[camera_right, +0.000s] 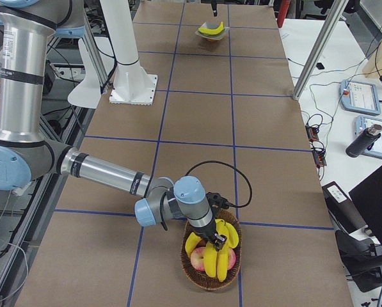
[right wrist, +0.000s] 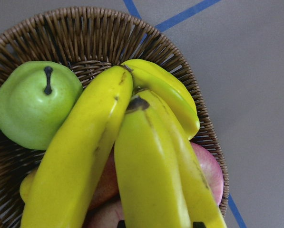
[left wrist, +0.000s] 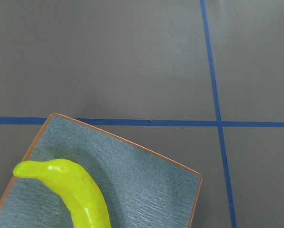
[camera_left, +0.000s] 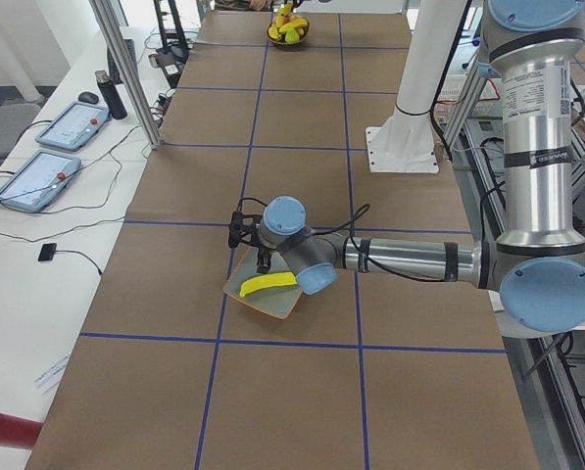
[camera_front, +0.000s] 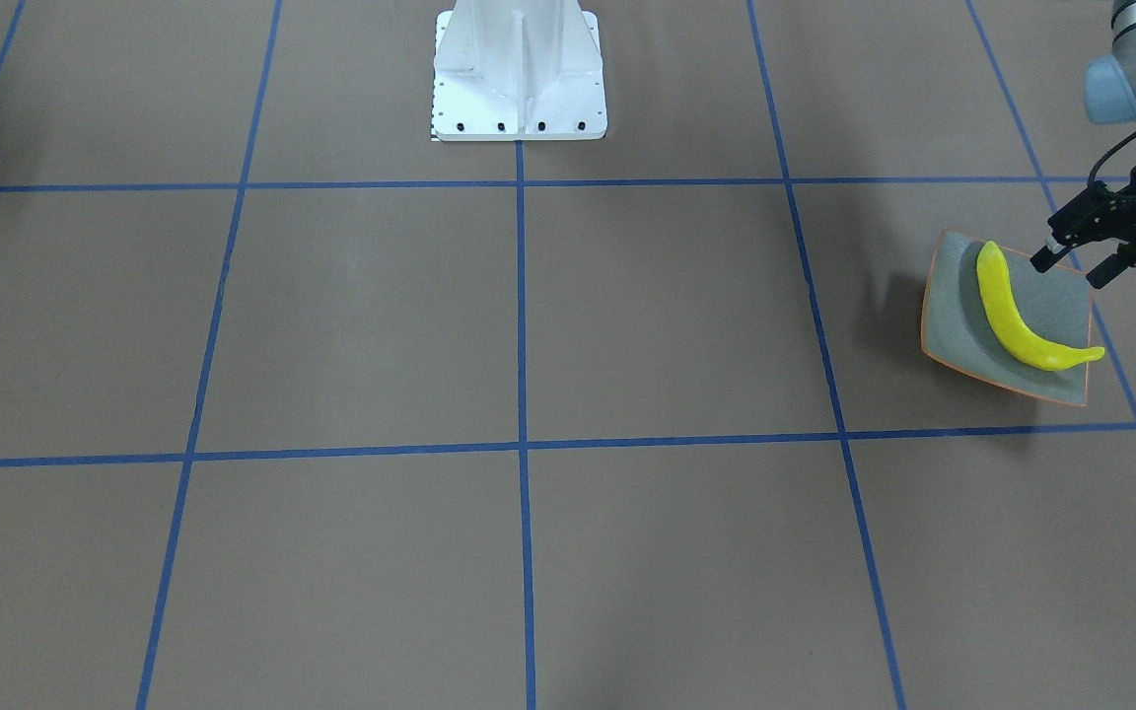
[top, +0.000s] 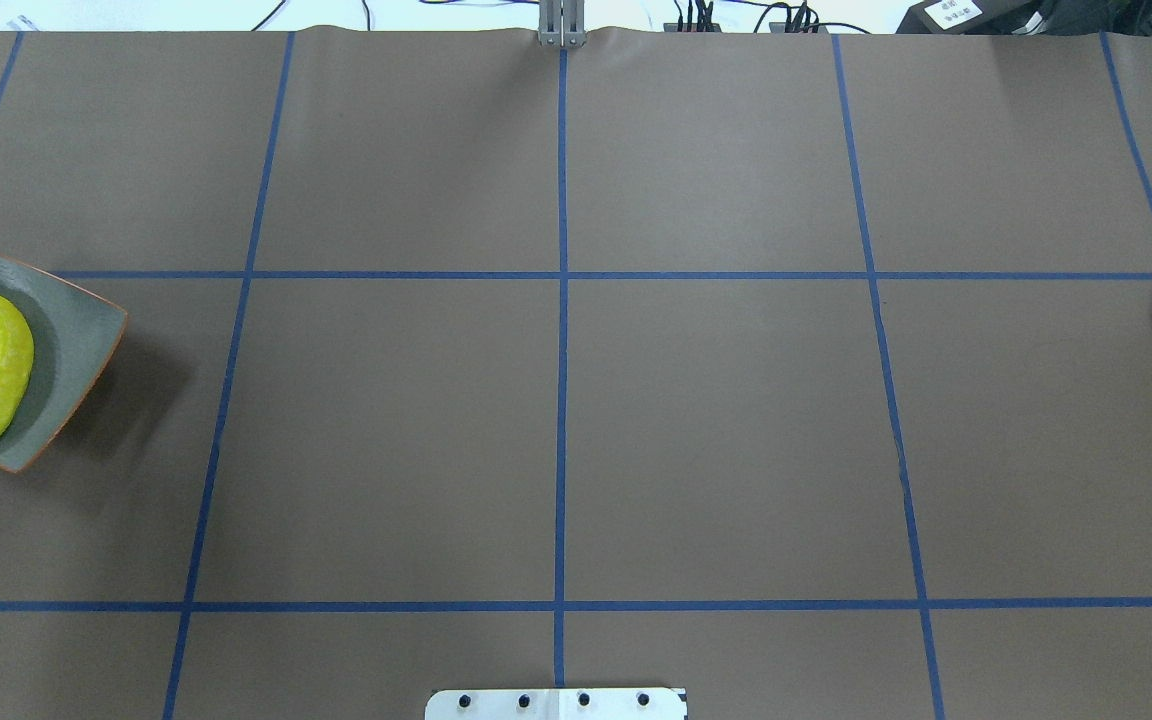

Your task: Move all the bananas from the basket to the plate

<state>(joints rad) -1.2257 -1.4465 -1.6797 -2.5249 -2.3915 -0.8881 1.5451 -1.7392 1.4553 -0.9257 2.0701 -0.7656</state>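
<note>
Left claw [camera_front: 1073, 268], spread and empty, hovers with the plate [camera_front: 953, 316] just below it, one banana [camera_front: 1017, 320] lying there. Right claw [camera_right: 216, 242] sits among the bananas [right wrist: 146, 161] in the basket [right wrist: 75, 28]; whether it grips I cannot tell. Best to clamp one banana mid-length and lift straight, clear of the green apple [right wrist: 32, 102].

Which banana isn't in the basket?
The bright yellow curved banana lying alone on the square grey-green plate; the other bananas sit bunched in the brown wicker basket.

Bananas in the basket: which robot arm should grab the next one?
Right. The right gripper hangs directly over the bananas in the basket; the left gripper is far off, at the plate.
</note>
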